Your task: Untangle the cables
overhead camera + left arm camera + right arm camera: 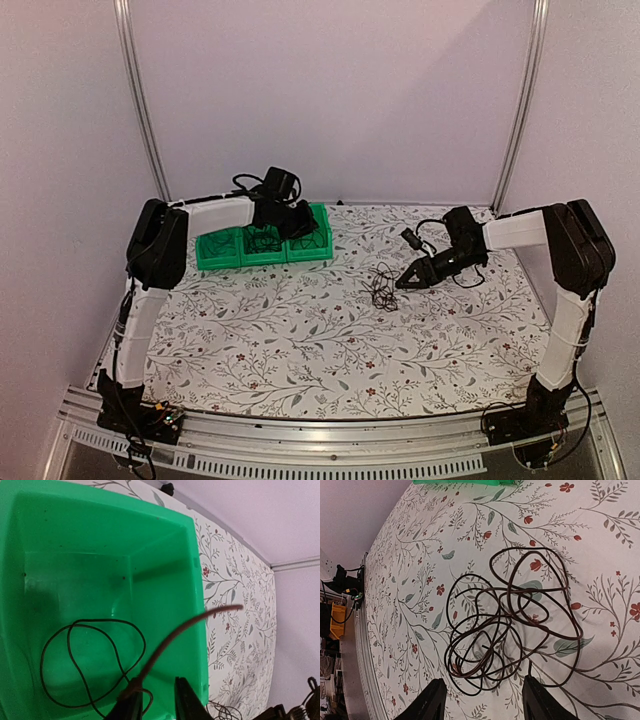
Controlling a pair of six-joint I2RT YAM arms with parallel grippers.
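Note:
A tangle of thin dark cables (382,290) lies on the flowered tablecloth right of centre; it fills the right wrist view (510,625) as several overlapping loops. My right gripper (405,283) is open, low over the cloth, its fingers (436,700) straddling the near end of the tangle without touching it. My left gripper (296,222) hangs over the green bins (222,252). In the left wrist view it (157,692) is open. A brownish cable (175,635) rests against its left finger and arcs up to the right. A thin black cable loop (92,665) lies in the bin (100,530).
Three green bins stand in a row at the back left of the cloth. Metal frame posts (145,110) rise at both back corners, with walls close behind. The table's front rail (320,440) carries both arm bases. The right arm's own black cable (425,232) loops beside its wrist.

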